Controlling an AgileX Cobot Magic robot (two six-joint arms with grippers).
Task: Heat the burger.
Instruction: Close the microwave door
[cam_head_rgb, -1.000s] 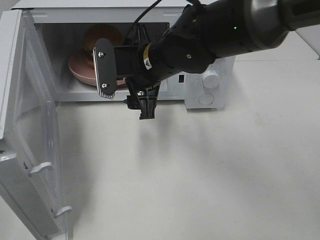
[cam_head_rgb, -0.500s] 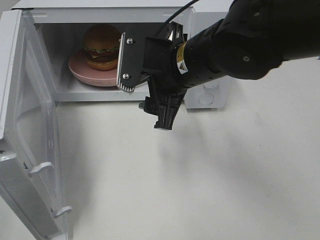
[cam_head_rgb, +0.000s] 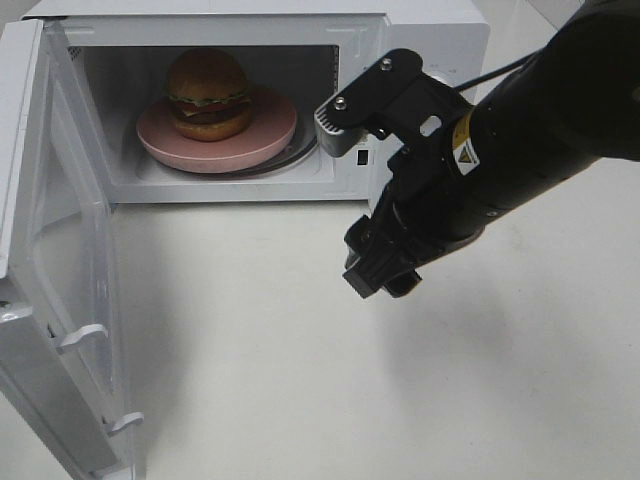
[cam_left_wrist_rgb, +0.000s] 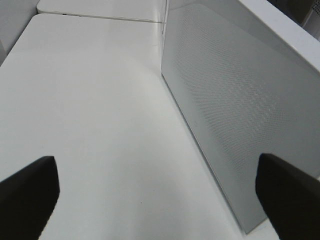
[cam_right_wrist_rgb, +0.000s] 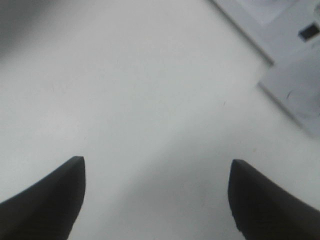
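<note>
Upper left, the burger (cam_head_rgb: 207, 93) sits on a pink plate (cam_head_rgb: 272, 140) inside the open-doored microwave (cam_head_rgb: 425, 35), while the left tool (cam_left_wrist_rgb: 157, 195) and right tool (cam_right_wrist_rgb: 157, 197) gape empty.

burger (cam_head_rgb: 207, 93) on plate (cam_head_rgb: 270, 138) inside microwave (cam_head_rgb: 425, 30), door (cam_head_rgb: 60, 260) left

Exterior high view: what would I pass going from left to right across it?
Open microwave door → burger on its pink plate → the robot's right gripper, open and empty → the black arm behind it.
</note>
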